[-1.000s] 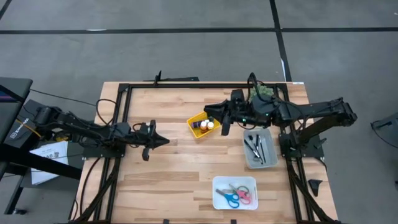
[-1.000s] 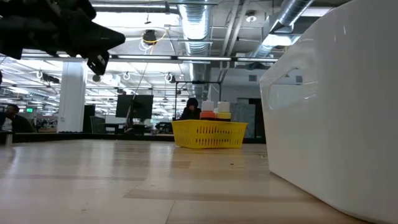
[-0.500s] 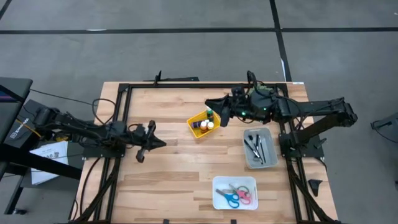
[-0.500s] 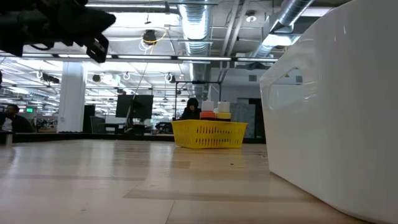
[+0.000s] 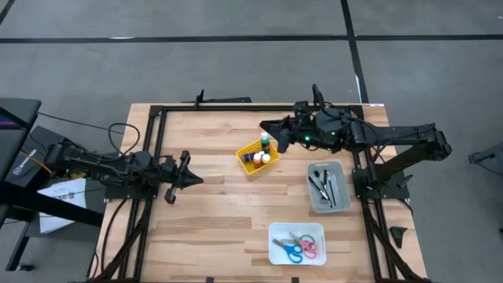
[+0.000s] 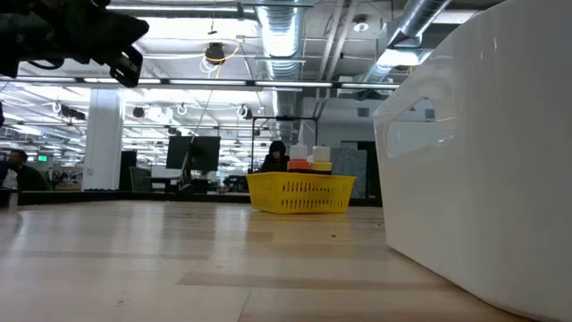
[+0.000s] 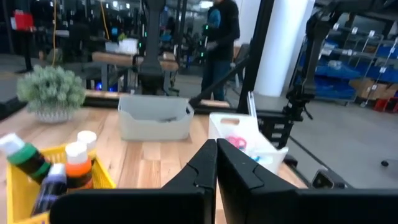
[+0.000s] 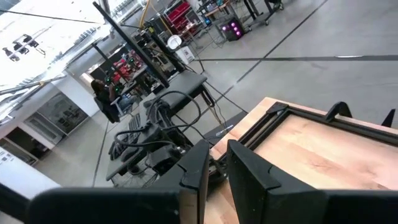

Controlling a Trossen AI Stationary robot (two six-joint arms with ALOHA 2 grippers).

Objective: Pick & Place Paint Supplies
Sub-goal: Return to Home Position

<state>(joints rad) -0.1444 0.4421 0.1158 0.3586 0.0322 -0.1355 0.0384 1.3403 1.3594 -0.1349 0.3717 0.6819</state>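
A yellow basket (image 5: pixel 244 150) stands mid-table with several paint bottles (image 5: pixel 259 159) in it. A green bottle (image 7: pixel 28 160) leans in the basket beside an orange one (image 7: pixel 78 171). Dark-handled brushes (image 5: pixel 322 181) lie in a grey bin (image 5: pixel 339 196) at the right. My right gripper (image 5: pixel 266 125) hovers high over the basket's far corner. It points toward the table's left, with a narrow gap between its fingers (image 8: pixel 198 163) and nothing in it. My left gripper (image 5: pixel 195 179) is shut and empty, left of the basket and pointing at it.
A white bin (image 5: pixel 275 253) holding scissors sits near the front edge and fills the right of the low view. A spiky green plant (image 7: pixel 51 92) stands at the far right, under the right arm. A black frame (image 5: pixel 157 114) borders the table. Bare wood lies between left gripper and basket.
My left gripper has drawn back toward the table's left edge and risen a little, staying shut. My right gripper has gone from over the basket's right side toward the far edge and rolled slightly. That uncovers the green bottle in the basket.
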